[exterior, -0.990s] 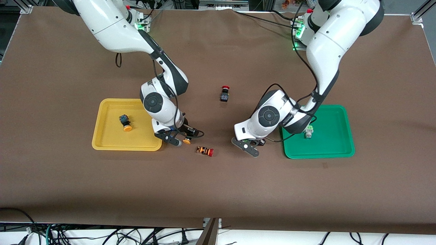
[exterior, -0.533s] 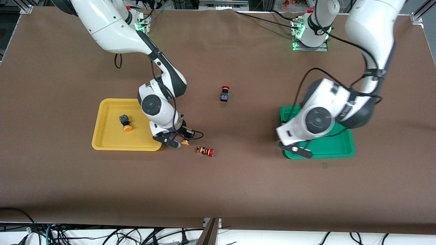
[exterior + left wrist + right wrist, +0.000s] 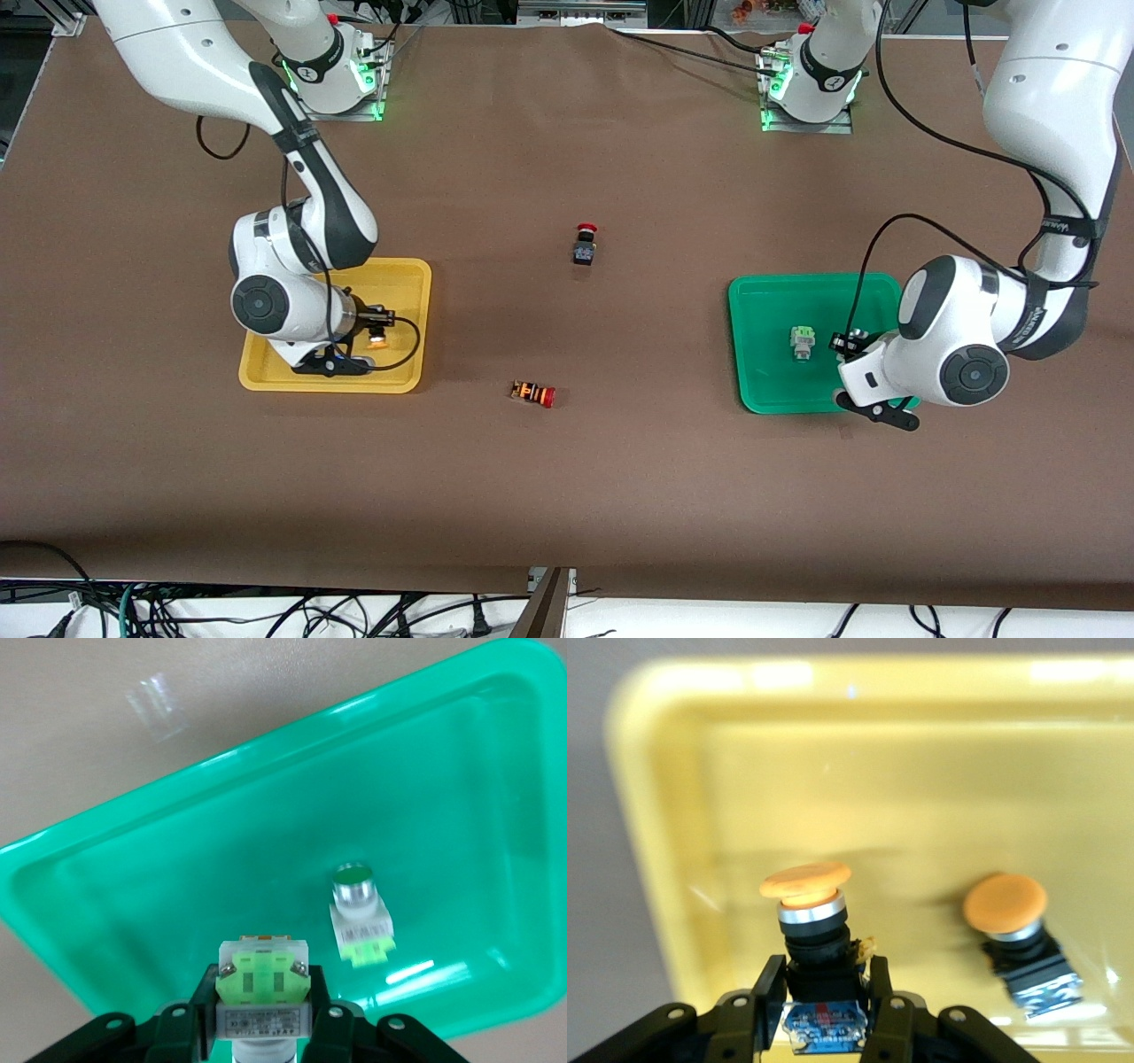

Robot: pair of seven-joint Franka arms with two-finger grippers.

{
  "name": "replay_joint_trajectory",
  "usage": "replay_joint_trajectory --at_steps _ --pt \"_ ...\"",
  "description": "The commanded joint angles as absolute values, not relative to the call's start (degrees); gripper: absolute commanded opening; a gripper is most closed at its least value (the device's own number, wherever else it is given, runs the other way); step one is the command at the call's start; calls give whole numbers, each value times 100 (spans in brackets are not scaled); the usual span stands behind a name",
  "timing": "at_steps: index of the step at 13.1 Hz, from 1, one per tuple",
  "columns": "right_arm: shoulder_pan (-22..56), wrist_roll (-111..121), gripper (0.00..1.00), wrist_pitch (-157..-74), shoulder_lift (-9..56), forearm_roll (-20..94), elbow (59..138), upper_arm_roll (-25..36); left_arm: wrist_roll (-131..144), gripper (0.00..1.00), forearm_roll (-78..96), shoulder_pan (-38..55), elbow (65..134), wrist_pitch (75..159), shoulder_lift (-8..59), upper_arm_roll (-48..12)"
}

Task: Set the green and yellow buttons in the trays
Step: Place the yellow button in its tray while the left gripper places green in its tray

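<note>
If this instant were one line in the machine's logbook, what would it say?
left hand: shut on green button, over green tray | right hand: shut on yellow button, over yellow tray

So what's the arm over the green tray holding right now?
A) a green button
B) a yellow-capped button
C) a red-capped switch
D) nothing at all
A: the left wrist view shows the left gripper with its jaws shut on a green button over the green tray, where a second green button already lies.
</note>
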State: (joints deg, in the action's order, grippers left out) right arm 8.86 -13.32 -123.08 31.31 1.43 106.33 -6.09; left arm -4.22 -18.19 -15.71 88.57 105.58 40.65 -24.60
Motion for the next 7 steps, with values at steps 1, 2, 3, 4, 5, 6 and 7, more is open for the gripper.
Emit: replay_joint_trajectory --at_steps 1,2,3,4,5,6,7 --pt "967 -1265 67 -12621 2936 114 11162 -606 -475 0 -1969 -1914 9342 11143 3973 -2514" --pt "941 -1240 100 -12612 2831 123 11119 -598 -475 2 -1977 -2038 9378 11310 4016 -2496" --pt "836 -1152 100 -12551 2578 114 11049 -598 -466 8 -1986 -2187 9387 11390 4173 -2470" --pt "713 -1073 100 -12246 2245 97 10943 -598 -440 34 -1978 -2241 9387 11382 4201 -2470" --pt "677 -742 100 -11895 1858 97 10821 -580 -457 99 -1978 -2215 9378 11338 4158 -2487" --pt "625 -399 100 -11483 1480 88 10654 -432 -431 100 -1925 -2197 9361 11242 3983 -2548" --pt "572 -230 100 -11104 1155 97 10504 -344 -413 100 -1907 -2189 9308 11093 3834 -2688"
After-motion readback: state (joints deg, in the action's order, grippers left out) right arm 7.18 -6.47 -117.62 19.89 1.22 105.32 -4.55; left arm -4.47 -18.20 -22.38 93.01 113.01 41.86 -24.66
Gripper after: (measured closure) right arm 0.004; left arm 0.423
